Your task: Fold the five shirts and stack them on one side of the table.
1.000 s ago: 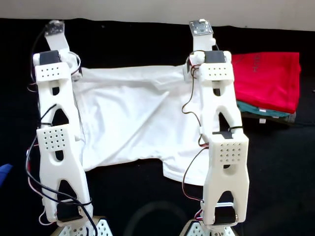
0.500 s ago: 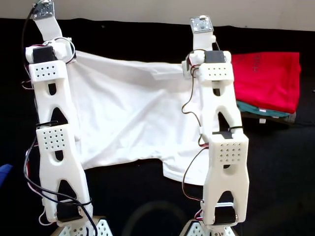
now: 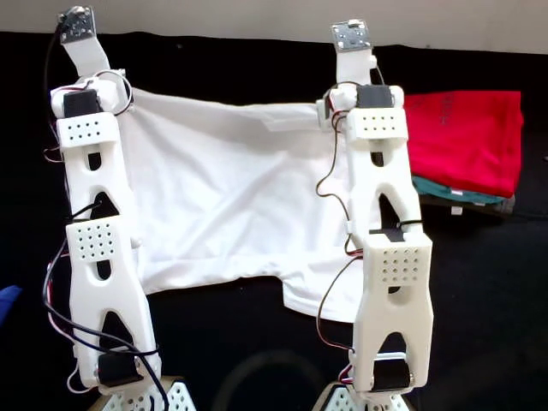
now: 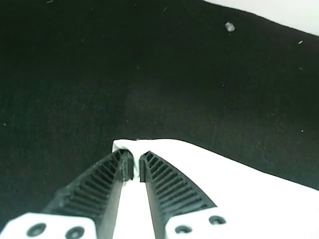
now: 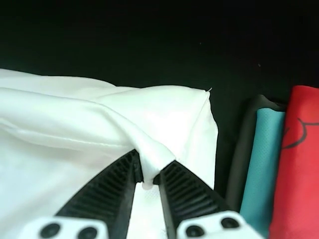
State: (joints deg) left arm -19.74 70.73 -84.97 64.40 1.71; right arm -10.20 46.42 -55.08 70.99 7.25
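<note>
The white shirt [image 3: 231, 197] lies spread on the black table [image 3: 257, 360] between the two arms. Its nearest edge, toward the arm bases, is uneven: on the left it ends beside the left arm's [image 3: 101, 257] lower link. On the right a lobe of cloth hangs nearer and passes under the right arm [image 3: 394, 282]. A small blue object [image 3: 7, 300] shows at the table's left edge, well apart from the shirt.

Farther out the cloth is fairly flat, with shallow creases, and it widens toward its far edge. That edge runs nearly straight between the two grippers.

The left gripper [image 4: 134, 158] is at the far left corner of the shirt. Its ribbed black fingers are closed to a thin gap, with a small fold of white cloth pinched between the tips. The rest of the cloth trails back under the gripper, and bare table lies beyond.

The right gripper [image 5: 148, 172] is near the far right corner. Its fingers are likewise almost closed and clamp a raised ridge of cloth. The shirt's corner lies just past the fingertips. The corner held on the right is off the table; whether the one held on the left is cannot be told.

To the right of the right arm, just beside the white cloth, sits a stack. A folded red shirt [image 3: 467, 141] is on top, with a teal shirt [image 3: 454, 193] beneath it and a dark garment [image 5: 239, 159] at its edge. A pale wall [image 3: 257, 17] runs behind the table's far side.
</note>
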